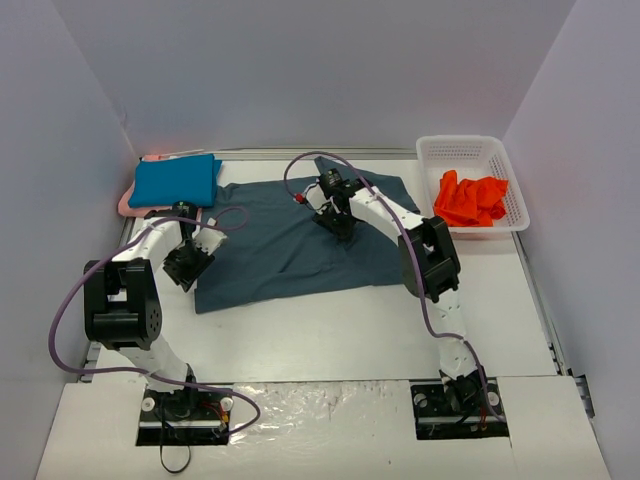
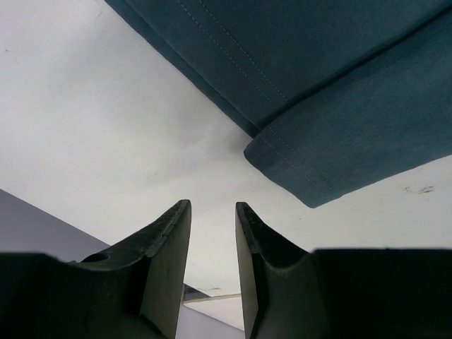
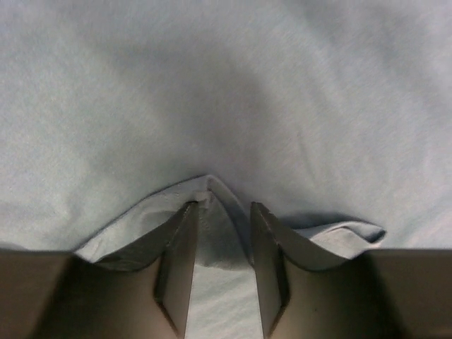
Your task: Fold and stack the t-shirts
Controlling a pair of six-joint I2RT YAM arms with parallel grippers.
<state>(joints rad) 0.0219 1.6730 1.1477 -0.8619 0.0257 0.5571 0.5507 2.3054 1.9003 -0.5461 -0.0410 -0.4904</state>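
Your slate t-shirt [image 1: 290, 250] is spread mostly flat mid-table [image 1: 330, 330], a bit rumpled at the back edge. The teal shirt [image 1: 175, 180] sits folded back left on the pink one [image 1: 128, 205], and the orange-red one [image 1: 472, 200] is bunched in the basket [image 1: 470, 142]. Your right gripper [image 3: 224, 205] is opening around a little ridge of slate cloth. Your left gripper [image 2: 212, 205] has its fingers slightly apart, holding nothing, over bare table just beside the shirt's corner.
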